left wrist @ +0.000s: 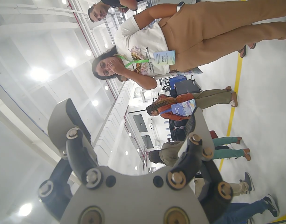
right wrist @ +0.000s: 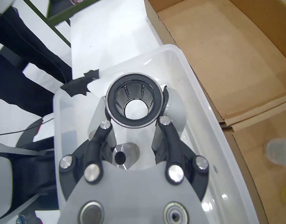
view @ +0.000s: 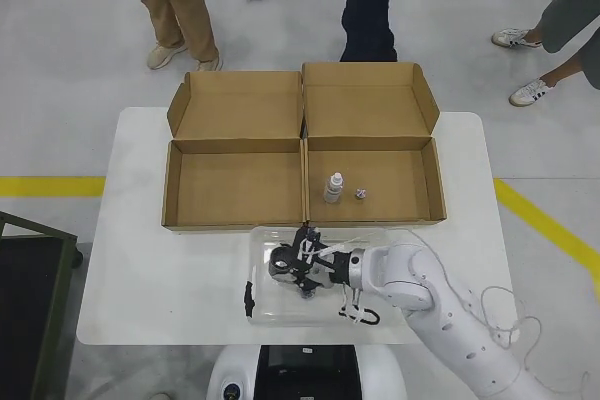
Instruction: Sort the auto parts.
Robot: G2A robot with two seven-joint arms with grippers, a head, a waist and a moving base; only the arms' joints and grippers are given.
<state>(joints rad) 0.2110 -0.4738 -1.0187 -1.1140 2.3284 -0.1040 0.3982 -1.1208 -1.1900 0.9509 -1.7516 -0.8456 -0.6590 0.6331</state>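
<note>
While pinching the silver metal bearing sleeve [right wrist: 134,89] by its smooth wall in the closed-down right gripper [right wrist: 136,104] over the near clear plastic tub [right wrist: 194,71], beware slippage dropping it short of the brown cardboard boxes [view: 235,190] beyond.

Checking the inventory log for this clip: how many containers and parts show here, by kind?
Cardboard boxes: 2
Clear plastic bin: 1
Linear bearing, in right gripper: 1
Silver holed part: 1
Small bottle: 1
Small round part: 1
Total: 7
</note>
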